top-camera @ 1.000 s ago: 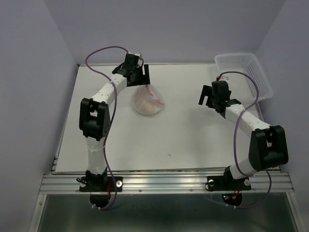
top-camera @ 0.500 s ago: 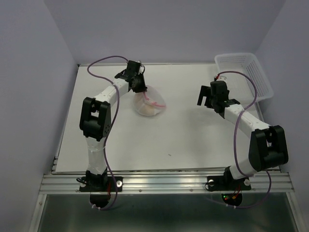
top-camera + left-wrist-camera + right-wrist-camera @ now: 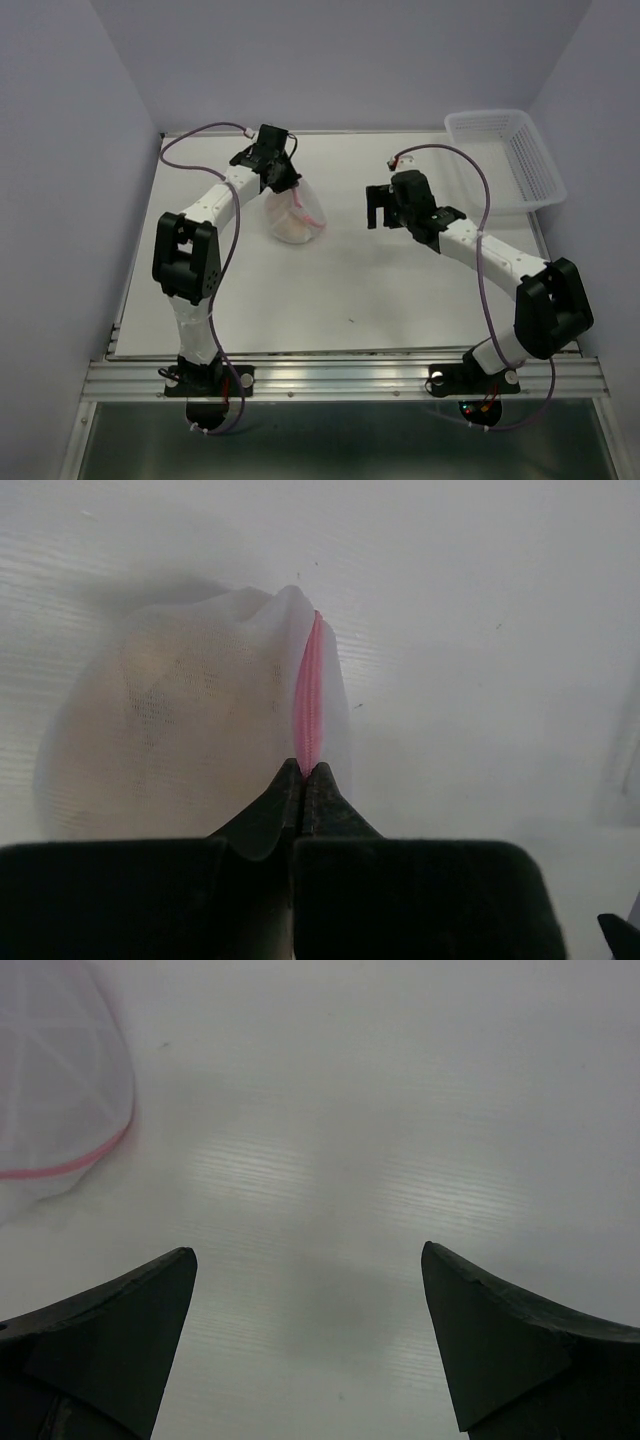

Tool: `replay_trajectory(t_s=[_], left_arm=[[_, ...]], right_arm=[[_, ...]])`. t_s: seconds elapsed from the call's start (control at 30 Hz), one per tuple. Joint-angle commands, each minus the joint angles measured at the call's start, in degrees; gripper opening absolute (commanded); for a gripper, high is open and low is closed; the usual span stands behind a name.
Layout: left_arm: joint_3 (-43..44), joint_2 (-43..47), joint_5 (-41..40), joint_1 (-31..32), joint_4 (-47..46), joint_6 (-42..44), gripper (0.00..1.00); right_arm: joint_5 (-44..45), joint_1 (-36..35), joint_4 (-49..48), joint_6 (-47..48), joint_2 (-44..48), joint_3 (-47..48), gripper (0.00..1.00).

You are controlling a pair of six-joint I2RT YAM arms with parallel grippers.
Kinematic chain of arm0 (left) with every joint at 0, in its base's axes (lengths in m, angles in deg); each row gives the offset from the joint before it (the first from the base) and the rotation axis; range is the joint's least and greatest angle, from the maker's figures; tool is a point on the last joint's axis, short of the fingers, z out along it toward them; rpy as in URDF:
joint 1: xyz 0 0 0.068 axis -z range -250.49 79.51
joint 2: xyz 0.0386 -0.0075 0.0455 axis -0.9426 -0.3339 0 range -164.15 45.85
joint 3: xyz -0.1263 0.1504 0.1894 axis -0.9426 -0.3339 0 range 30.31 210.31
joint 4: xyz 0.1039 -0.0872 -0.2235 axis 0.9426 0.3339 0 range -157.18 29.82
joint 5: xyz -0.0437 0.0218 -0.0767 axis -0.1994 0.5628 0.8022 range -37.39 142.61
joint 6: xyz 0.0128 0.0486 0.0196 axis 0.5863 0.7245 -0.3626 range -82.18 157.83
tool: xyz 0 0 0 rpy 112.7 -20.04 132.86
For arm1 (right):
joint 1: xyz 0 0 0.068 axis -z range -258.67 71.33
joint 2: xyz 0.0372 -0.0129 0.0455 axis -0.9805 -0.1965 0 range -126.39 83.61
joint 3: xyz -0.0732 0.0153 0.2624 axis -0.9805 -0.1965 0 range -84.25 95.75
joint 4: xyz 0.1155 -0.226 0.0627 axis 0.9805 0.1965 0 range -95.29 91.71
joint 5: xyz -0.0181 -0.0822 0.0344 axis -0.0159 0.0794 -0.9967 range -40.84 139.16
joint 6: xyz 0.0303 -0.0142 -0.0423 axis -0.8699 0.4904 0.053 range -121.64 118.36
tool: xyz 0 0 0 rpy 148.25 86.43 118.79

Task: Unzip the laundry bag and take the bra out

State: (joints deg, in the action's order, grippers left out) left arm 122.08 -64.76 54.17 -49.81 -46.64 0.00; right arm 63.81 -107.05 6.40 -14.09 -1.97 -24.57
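The laundry bag (image 3: 293, 218) is a round white mesh pouch with a pink zipper rim, lying at the back left of the table. In the left wrist view the laundry bag (image 3: 190, 720) bulges left of its pink zipper (image 3: 308, 705). My left gripper (image 3: 305, 770) is shut on the near end of that zipper; from above, the left gripper (image 3: 284, 180) sits at the bag's far edge. The bra (image 3: 160, 685) shows as a pale beige shape through the mesh. My right gripper (image 3: 377, 208) hangs open to the right of the bag; its wrist view catches the bag's edge (image 3: 55, 1080) at the upper left.
A white plastic lattice basket (image 3: 510, 158) stands at the back right corner. Pale walls close in the table on the left, back and right. Purple cables loop above both arms.
My left gripper closed on the bag's pink zipper rim and the bag shifted slightly left. The right arm swung left toward the bag, still open.
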Motion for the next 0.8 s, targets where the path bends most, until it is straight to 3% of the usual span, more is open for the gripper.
replay_trajectory(t_s=[0.0, 0.17, 0.37, 0.5, 0.63, 0.77], left_arm=[[-0.7, 5.8, -11.7, 0.3, 5.3, -14.7, 0.0], [-4.3, 8.8, -13.7, 0.4, 5.4, -23.5, 0.0], [-2.9, 9.4, -16.9, 1.0, 9.4, -28.9, 0.0], [-2.7, 9.6, -16.9, 1.2, 10.2, -29.9, 0.0], [-2.1, 9.1, -16.9, 1.3, 11.5, -30.0, 0.0], [-2.5, 9.4, -16.9, 1.3, 12.3, -30.0, 0.0]], right_arm=[[-8.0, -0.6, -3.0, -4.9, 0.0, 5.1, 1.0], [-16.3, -5.1, -12.4, -10.0, -0.2, 5.6, 0.99], [-17.3, -11.1, -13.2, 0.6, -6.6, 11.5, 0.97], [-14.7, -15.5, -12.8, 10.7, -10.5, 15.4, 0.95], [-4.8, -19.3, -12.2, 18.8, -14.4, 19.2, 0.94], [0.3, -22.0, -11.9, 23.3, -18.3, 21.8, 0.85]])
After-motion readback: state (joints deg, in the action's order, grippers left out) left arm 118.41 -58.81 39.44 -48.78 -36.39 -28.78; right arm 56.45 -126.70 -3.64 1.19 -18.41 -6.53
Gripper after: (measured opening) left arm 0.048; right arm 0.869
